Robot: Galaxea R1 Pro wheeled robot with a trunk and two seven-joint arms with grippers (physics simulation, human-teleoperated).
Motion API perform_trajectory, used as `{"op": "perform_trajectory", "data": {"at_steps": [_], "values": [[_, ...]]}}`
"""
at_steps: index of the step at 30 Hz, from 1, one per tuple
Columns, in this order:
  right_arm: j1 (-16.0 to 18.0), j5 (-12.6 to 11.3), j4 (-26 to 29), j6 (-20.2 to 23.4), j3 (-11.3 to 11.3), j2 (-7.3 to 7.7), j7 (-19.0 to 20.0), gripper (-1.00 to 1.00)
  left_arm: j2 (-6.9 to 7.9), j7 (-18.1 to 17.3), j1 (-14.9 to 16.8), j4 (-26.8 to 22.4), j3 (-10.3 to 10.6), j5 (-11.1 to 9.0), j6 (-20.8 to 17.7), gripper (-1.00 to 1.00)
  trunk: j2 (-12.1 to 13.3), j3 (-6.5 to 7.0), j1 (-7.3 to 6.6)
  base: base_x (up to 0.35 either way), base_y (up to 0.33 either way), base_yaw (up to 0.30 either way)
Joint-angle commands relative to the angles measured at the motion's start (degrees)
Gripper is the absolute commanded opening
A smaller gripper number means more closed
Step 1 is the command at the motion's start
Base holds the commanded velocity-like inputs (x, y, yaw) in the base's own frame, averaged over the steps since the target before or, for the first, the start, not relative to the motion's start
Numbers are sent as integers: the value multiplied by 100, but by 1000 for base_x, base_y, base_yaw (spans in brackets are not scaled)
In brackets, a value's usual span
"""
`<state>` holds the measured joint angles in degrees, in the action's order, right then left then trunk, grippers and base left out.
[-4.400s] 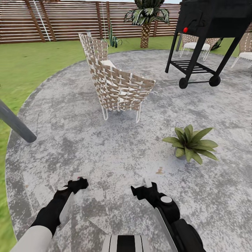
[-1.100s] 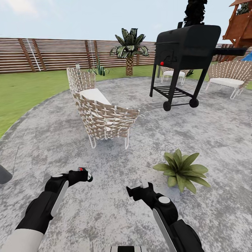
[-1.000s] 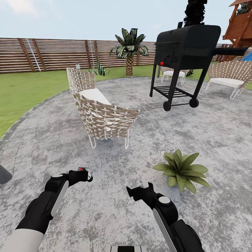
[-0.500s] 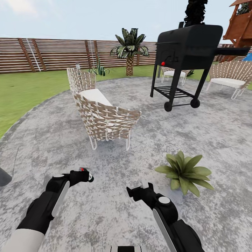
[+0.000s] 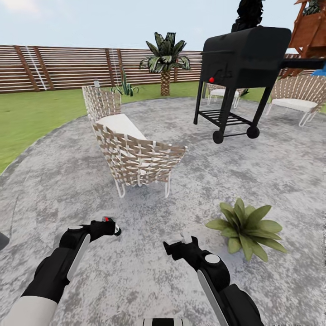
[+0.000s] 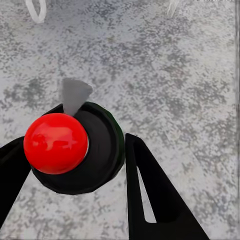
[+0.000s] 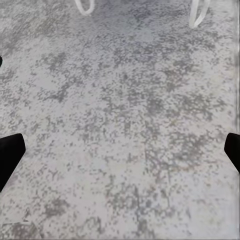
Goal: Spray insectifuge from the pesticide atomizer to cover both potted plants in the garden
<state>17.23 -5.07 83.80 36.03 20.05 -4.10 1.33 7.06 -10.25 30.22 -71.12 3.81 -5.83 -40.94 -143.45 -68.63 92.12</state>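
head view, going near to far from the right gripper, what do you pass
right gripper → potted plant → woven chair → black grill → palm → wooden fence

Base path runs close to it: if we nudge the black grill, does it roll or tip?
Probably won't roll freely: the black grill shows two wheels at one end, plain legs at the other. Likely top-heavy, its bulk sitting high on thin supports, so a high push might tip it. Looks rigid and heavy.
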Motion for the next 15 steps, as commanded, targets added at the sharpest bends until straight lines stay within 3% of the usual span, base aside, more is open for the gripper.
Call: {"op": "perform_trajectory", "data": {"at_steps": [1,15], "values": [[2,-47,5,27,-1,-2,-10,100,5,23,2,-7,6,-59,-34,-100,-2,-3,-1,10,8,-219],[3,-47,5,27,-3,3,-10,100,5,23,2,-7,1,-58,-37,-100,-2,29,-1,2,2,-225]]}}
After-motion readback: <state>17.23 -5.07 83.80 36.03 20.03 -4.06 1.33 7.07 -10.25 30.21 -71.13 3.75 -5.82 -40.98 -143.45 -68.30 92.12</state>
